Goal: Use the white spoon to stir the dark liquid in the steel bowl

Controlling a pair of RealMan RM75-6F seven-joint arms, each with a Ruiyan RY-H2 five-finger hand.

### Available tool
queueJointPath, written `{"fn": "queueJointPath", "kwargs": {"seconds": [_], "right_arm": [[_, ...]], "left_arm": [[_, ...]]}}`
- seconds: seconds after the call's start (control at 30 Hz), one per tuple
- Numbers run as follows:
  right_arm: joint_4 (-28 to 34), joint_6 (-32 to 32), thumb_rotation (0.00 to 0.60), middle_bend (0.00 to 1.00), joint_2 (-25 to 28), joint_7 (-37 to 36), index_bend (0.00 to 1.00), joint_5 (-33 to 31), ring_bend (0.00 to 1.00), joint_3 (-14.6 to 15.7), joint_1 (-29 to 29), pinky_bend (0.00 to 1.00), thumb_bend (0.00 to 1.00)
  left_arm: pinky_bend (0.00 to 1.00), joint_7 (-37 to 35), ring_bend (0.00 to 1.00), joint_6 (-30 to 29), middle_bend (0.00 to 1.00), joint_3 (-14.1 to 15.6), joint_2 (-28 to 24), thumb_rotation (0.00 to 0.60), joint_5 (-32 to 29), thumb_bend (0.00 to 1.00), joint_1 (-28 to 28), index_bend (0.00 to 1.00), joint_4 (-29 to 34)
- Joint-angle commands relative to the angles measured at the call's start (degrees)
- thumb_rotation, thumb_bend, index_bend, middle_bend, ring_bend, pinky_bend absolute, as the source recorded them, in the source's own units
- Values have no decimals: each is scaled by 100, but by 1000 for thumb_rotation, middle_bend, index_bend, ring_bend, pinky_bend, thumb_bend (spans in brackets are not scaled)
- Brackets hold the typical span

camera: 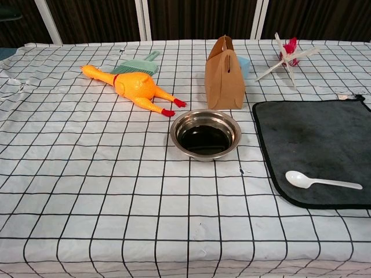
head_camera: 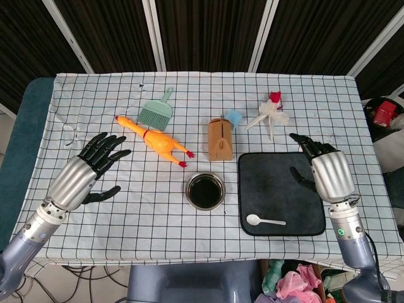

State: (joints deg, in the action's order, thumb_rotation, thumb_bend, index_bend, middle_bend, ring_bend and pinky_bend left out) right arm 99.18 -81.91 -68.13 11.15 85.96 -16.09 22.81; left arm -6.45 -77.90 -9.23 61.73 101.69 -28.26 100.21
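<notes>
The white spoon (head_camera: 264, 220) (camera: 320, 181) lies on the dark mat (head_camera: 278, 183) (camera: 322, 145), near its front edge, bowl end to the left. The steel bowl (head_camera: 205, 190) (camera: 205, 134) holds dark liquid and stands just left of the mat. My right hand (head_camera: 322, 167) hovers over the mat's right side, fingers spread, holding nothing, well behind and right of the spoon. My left hand (head_camera: 91, 165) is open above the cloth at the left, far from the bowl. The chest view shows only a fingertip of my left hand.
A rubber chicken (head_camera: 154, 141) (camera: 132, 87) lies behind and left of the bowl. A small brown paper bag (head_camera: 220, 138) (camera: 224, 73) stands right behind the bowl. A green dustpan brush (head_camera: 156, 112) and a white toy windmill (head_camera: 269, 115) (camera: 285, 59) lie further back.
</notes>
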Motion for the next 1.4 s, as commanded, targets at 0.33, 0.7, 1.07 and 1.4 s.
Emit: {"fn": "queueJointPath", "kwargs": {"seconds": [0.33, 0.7, 1.07, 1.4], "right_arm": [[64, 15, 600, 285, -70, 206, 180, -90, 445, 77, -5, 519, 218], [139, 111, 600, 285, -93, 378, 160, -202, 445, 196, -35, 519, 219], [1288, 827, 600, 494, 556, 888, 192, -1152, 668, 652, -291, 676, 226], [1723, 1101, 600, 748, 269, 1205, 353, -1796, 931, 1243, -518, 931, 244]], "left_arm": [[0, 51, 0, -139, 12, 98, -59, 600, 37, 212, 46, 135, -67], [0, 89, 0, -639, 13, 303, -157, 600, 59, 213, 437, 135, -392], [0, 555, 0, -1568, 14, 892, -46, 600, -111, 212, 1558, 134, -978], [0, 493, 0, -1706, 14, 1152, 294, 600, -292, 214, 2029, 134, -1523]]}}
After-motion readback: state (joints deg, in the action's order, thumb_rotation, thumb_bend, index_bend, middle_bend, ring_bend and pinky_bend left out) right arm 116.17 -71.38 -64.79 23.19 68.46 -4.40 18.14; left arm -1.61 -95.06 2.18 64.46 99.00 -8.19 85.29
